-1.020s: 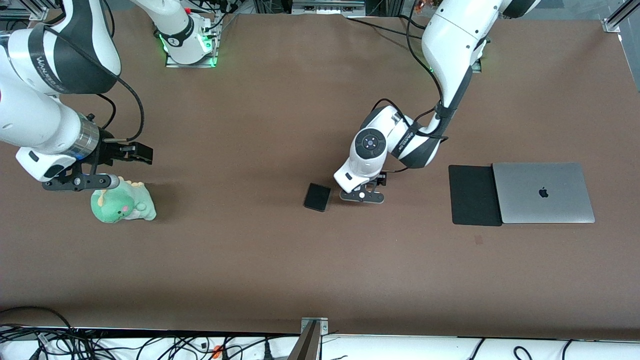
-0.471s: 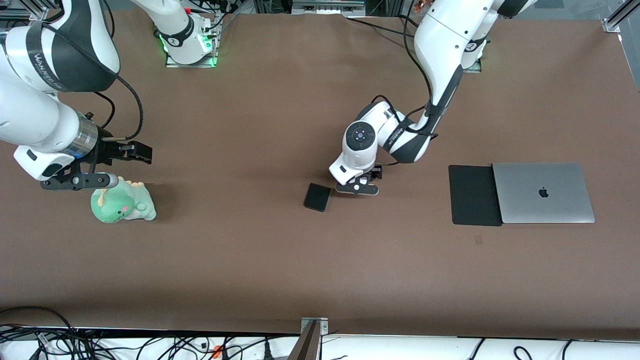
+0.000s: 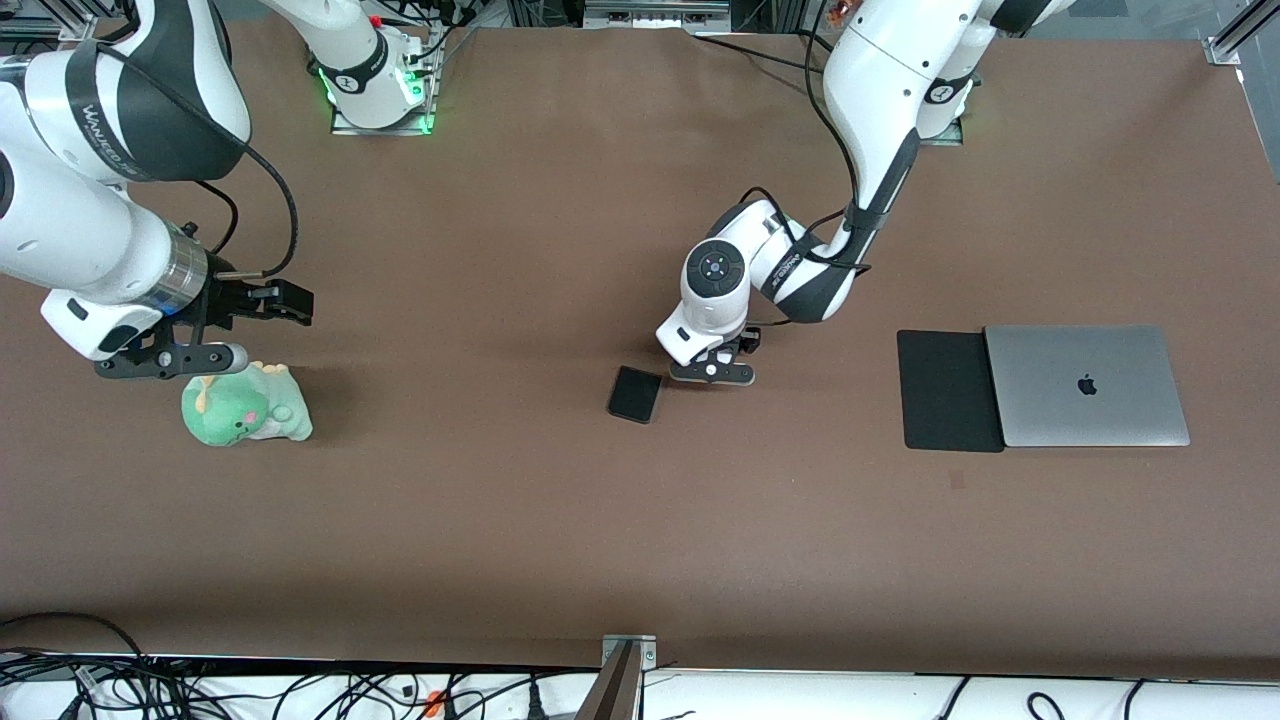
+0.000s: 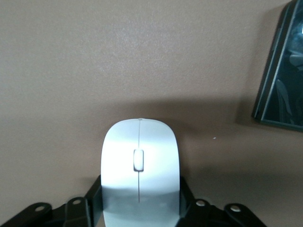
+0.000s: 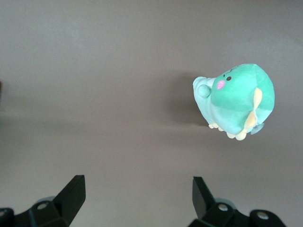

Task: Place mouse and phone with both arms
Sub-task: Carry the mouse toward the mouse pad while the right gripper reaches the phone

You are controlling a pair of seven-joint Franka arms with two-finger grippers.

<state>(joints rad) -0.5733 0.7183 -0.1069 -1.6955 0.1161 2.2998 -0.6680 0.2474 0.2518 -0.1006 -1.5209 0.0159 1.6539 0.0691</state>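
Front view: 2 arms are seen at a brown table (image 3: 500, 520), with the left arm reached toward the middle and the right arm held near its own end.
Left gripper (image 4: 140, 208): it is closing on the mouse (image 4: 140, 165), which is being gripped at its rear end and still rests on the bare table, close beside the phone.
Mouse: in the front view it is hidden under the left wrist; only the left wrist view shows it.
Phone (image 3: 636, 394): it lies flat on the table near the middle, free of any gripper (its edge also shows in the left wrist view (image 4: 281, 71)).
Right gripper (image 5: 137, 198): its fingers are spread wide with nothing between them, and it is held over the table beside the green plush toy (image 3: 243, 408).
Other things: a black mouse pad (image 3: 948, 390) and a closed laptop (image 3: 1085, 385) lie touching side by side toward the left arm's end.
Progress: the mouse is only just being grasped, not yet picked up; the phone is not yet grasped, so most of the task is left.
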